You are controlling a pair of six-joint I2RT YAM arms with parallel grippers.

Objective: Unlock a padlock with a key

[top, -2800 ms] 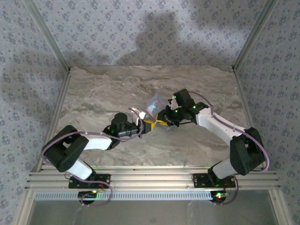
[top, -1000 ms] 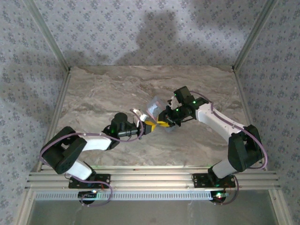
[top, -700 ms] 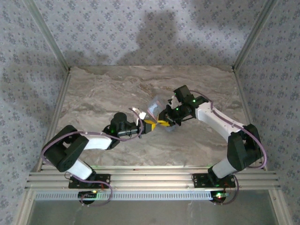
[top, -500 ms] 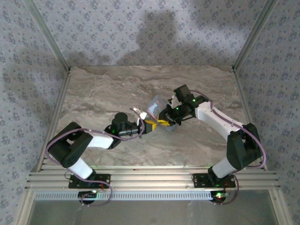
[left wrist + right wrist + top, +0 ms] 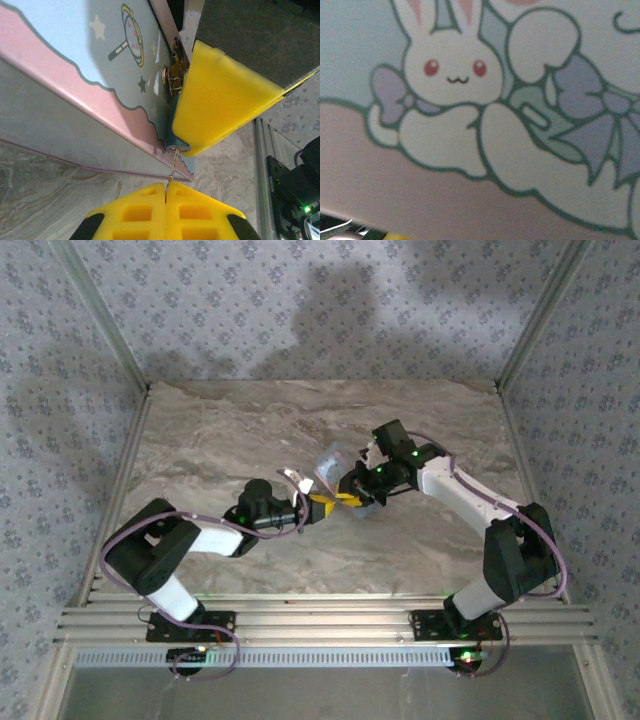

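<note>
The pale blue tin (image 5: 334,466) with the cartoon lid (image 5: 480,100) is tilted up at mid-table. At its brass clasp (image 5: 174,76) hangs the dark-blue padlock (image 5: 171,136), mostly covered by a yellow finger (image 5: 220,100) of my right gripper (image 5: 352,498), which is shut on it. The key (image 5: 173,167), a thin brass sliver, runs from the padlock's underside down into my left gripper (image 5: 165,186). That gripper's yellow pads are shut on the key. In the top view my left gripper (image 5: 318,506) meets the right one tip to tip just in front of the tin.
Marble tabletop (image 5: 230,430) lies open around the tin, with patterned walls on three sides. A metal rail (image 5: 320,625) runs along the near edge by the arm bases. Both forearms angle inward toward the centre.
The left arm's elbow has swung slightly up and right. Both grippers stay where they were at the tin's front, with the same grips.
</note>
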